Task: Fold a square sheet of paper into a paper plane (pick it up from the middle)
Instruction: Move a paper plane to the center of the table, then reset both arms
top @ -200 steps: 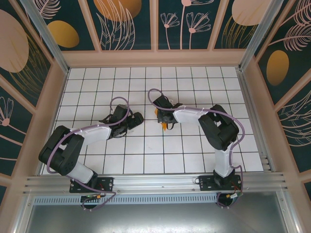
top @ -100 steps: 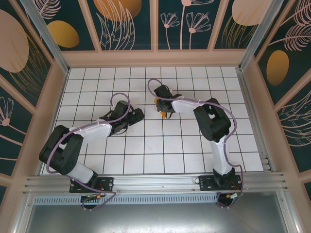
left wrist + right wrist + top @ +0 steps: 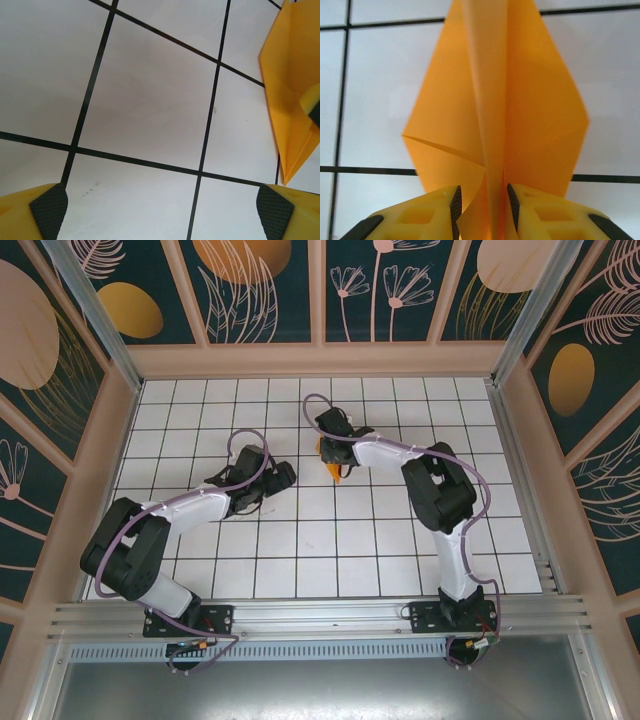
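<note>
The square sheet of paper now has the form of a paper plane (image 3: 334, 469), a bright-orange pointed dart lying on the white tiles just behind the table's middle. In the right wrist view the paper plane (image 3: 495, 100) spreads its wings flat, and its upright centre fold stands between the fingers of my right gripper (image 3: 483, 205). The jaws are slightly parted, with slack beside the fold. My right gripper (image 3: 330, 452) sits over the plane's rear. My left gripper (image 3: 283, 478) is wide open over bare tile to the plane's left. The plane's tip (image 3: 292, 90) shows at the left wrist view's right edge.
The white gridded table (image 3: 300, 540) is boxed in by patterned walls (image 3: 250, 290) at the back and sides. An aluminium rail (image 3: 320, 615) runs along the near edge by the arm bases. Bare tiles lie under my left gripper (image 3: 160, 210).
My right gripper's jaws have parted from the plane's centre fold. The right arm carried the plane a little toward the back. The left arm has hardly shifted.
</note>
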